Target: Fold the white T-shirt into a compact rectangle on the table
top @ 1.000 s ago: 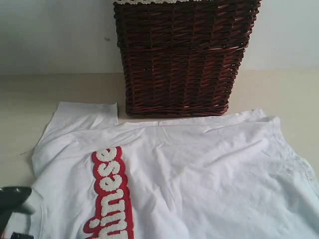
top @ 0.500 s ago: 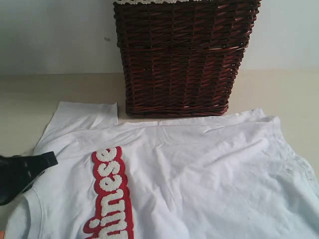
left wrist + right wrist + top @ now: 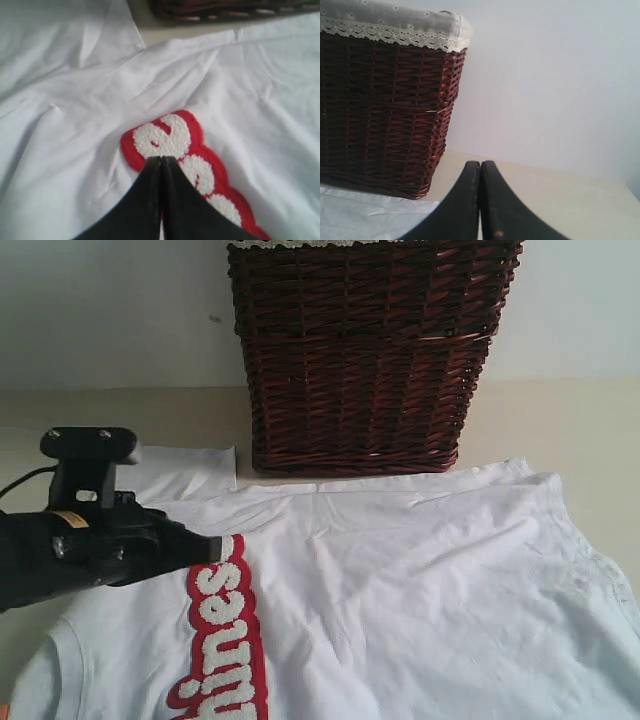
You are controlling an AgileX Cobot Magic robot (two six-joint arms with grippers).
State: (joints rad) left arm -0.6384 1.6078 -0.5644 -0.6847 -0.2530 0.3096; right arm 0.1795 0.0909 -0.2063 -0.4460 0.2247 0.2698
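From the outside camera, the shirt (image 3: pixel 400 580) lies spread across the surface (image 3: pixel 120 420) and runs off the near and right sides of the picture. Its far edge sits just in front of the basket (image 3: pixel 365 360). Bare surface lies open left and right of the basket. A second ago the left tool (image 3: pixel 213 548) was low at the shirt's near-left edge and partly open. Now it is over the cloth, at the far end of the red lettering (image 3: pixel 225 620), and covers the last letter.

On the left wrist camera the left tool (image 3: pixel 161 160) is pinched tight, tips together at the edge of the lettering (image 3: pixel 167 135) — whether cloth is caught between them I cannot tell.

On the right wrist camera the right tool (image 3: pixel 480 165) is closed too and holds nothing. It hangs over open surface (image 3: pixel 560 200) beside the basket (image 3: pixel 385 115) with its lace liner (image 3: pixel 395 20) — a corner of shirt (image 3: pixel 360 212) shows beneath.
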